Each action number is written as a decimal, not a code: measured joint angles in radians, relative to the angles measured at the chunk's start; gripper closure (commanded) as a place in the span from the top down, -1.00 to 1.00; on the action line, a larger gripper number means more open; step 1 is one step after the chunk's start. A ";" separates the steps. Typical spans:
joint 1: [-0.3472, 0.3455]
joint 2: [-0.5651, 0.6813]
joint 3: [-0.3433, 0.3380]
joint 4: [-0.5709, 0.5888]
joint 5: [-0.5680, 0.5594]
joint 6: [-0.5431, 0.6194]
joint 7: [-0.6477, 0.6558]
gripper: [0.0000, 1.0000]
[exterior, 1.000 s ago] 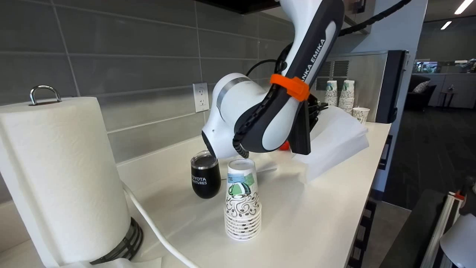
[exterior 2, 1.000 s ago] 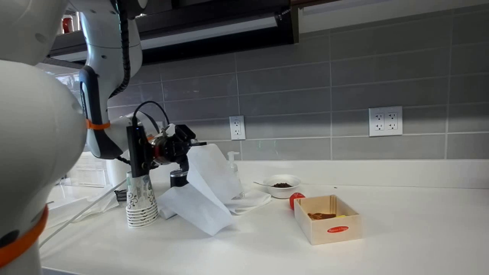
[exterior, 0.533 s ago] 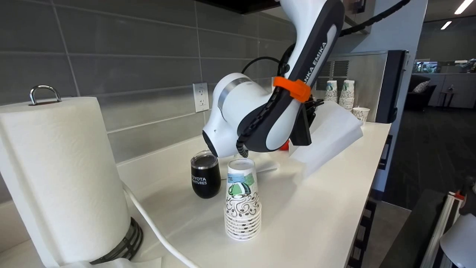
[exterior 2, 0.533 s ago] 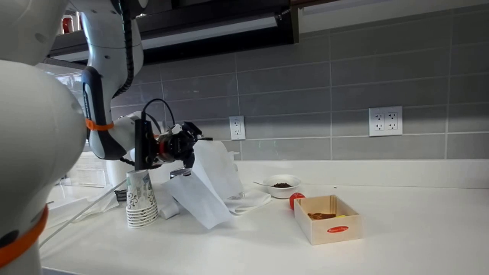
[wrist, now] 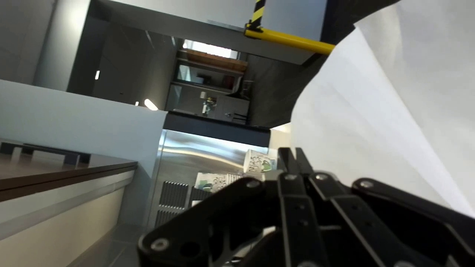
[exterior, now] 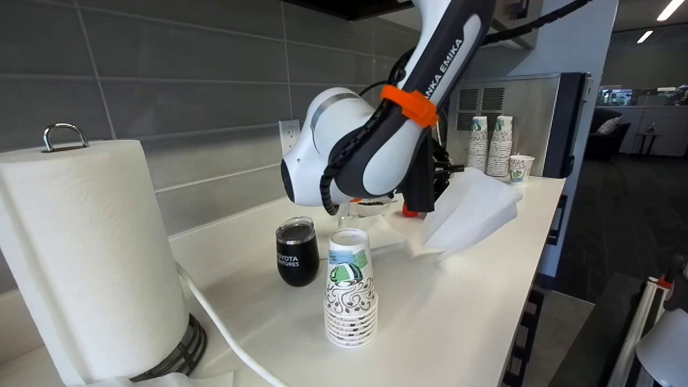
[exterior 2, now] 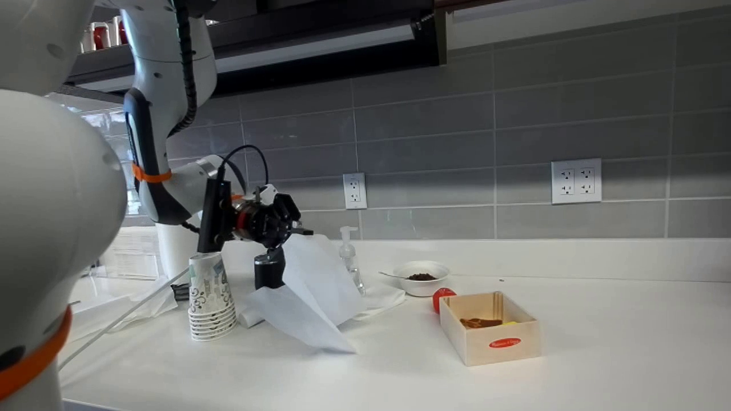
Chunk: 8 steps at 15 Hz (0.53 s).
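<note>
My gripper [wrist: 295,151] has its black fingers nearly together, shut on a thin white paper sheet [wrist: 374,122]. In both exterior views the sheet [exterior 2: 320,279] hangs folded below the gripper [exterior 2: 304,231], its lower corner close to or touching the counter. The sheet [exterior: 473,207] also shows beyond the arm, under the fingertips. A stack of patterned paper cups [exterior 2: 211,299] stands upside down below the wrist camera mount. A black tumbler [exterior: 297,258] with a clear lid stands near these cups. The exact grip point on the sheet is too small to see.
A soap bottle [exterior 2: 349,257], white bowl [exterior 2: 416,288], red round object [exterior 2: 441,297] and wooden box [exterior 2: 477,348] stand on the counter. A paper towel roll [exterior: 91,258] and white cable [exterior: 228,330] are nearer. More cup stacks [exterior: 500,148] stand by a metal appliance [exterior: 529,118].
The gripper rises slightly, then lowers below its earlier height. The sheet moves with it, and its lower corner swings toward the wooden box's side. The soap bottle is less covered.
</note>
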 measured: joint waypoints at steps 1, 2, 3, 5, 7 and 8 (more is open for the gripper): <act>-0.003 -0.015 0.000 0.006 0.028 0.022 0.002 -1.00; -0.007 -0.032 -0.001 0.010 0.056 0.044 0.004 -1.00; -0.011 -0.053 -0.002 0.010 0.083 0.065 0.007 -1.00; -0.020 -0.101 -0.008 0.010 0.139 0.106 0.009 -1.00; -0.032 -0.150 -0.017 0.009 0.193 0.146 0.010 -1.00; -0.039 -0.175 -0.024 0.007 0.221 0.168 0.010 -1.00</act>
